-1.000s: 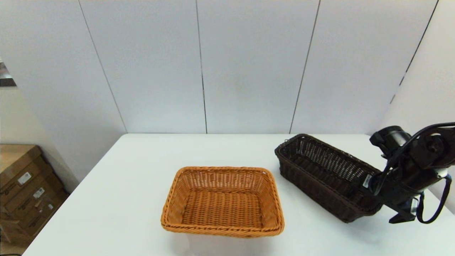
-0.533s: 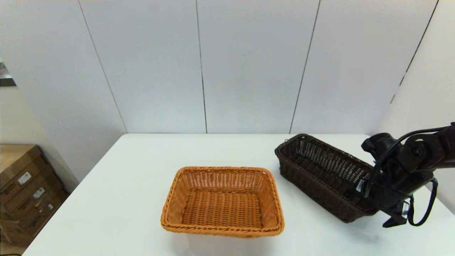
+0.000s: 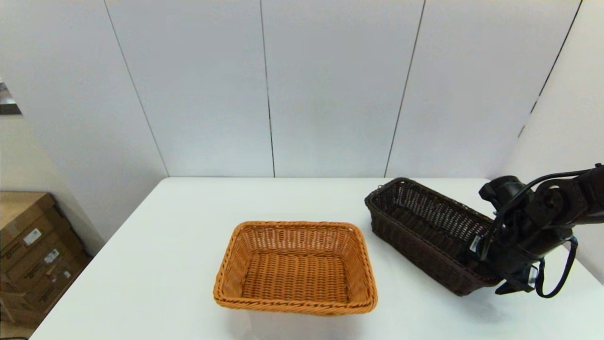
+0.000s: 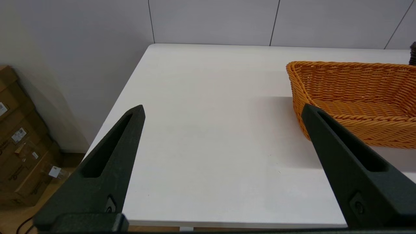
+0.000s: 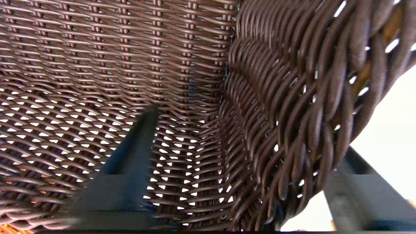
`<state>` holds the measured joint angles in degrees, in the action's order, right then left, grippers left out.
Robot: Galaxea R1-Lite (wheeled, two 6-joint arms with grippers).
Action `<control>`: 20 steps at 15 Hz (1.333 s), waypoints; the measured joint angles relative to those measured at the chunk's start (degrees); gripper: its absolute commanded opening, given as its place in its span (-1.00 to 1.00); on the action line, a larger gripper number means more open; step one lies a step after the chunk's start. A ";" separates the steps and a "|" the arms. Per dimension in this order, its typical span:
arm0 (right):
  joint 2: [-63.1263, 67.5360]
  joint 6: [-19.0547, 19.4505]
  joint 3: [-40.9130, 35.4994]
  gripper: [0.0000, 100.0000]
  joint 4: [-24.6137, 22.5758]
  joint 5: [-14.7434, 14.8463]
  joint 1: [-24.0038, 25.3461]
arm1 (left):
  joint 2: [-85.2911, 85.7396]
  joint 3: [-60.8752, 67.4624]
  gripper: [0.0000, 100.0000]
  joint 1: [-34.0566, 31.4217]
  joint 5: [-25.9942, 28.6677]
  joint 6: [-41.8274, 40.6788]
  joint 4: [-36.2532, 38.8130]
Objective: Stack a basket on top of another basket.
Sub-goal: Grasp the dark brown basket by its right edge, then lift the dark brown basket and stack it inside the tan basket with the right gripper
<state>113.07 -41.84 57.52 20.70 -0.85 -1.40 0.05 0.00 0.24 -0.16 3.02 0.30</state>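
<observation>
Head view: two baskets on the white desk (image 3: 165, 245): one orange-tan basket (image 3: 296, 267) at lower centre, one dark brown basket (image 3: 427, 233) at right. The right tool (image 3: 490, 269) straddles its near end wall.

Left wrist view: left tool (image 4: 224, 143) spread apart, holding nothing.

Right wrist view: fingers (image 5: 130, 169) apart, either side of the dark wall.

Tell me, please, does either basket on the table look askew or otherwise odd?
Yes, mildly. The dark brown basket lies at an angle to the table edges, while the orange-tan basket sits square. The right gripper straddles the dark basket's near end wall, one finger inside and one outside. Nothing appears damaged.
</observation>
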 measured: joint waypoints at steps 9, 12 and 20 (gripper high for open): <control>-0.22 0.02 0.04 -1.00 0.07 -1.12 -0.27 | 0.00 0.00 1.00 0.00 0.02 0.02 0.00; -0.52 0.00 1.11 -1.00 0.77 -2.86 -1.66 | 0.00 0.00 1.00 0.00 0.00 0.02 0.02; -2.24 -1.32 3.36 -1.00 1.12 -9.67 -6.67 | 0.00 0.00 1.00 0.00 0.00 0.02 0.00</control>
<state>110.82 -43.15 60.88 21.82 -10.52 -8.07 0.05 0.00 0.24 -0.16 3.05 0.30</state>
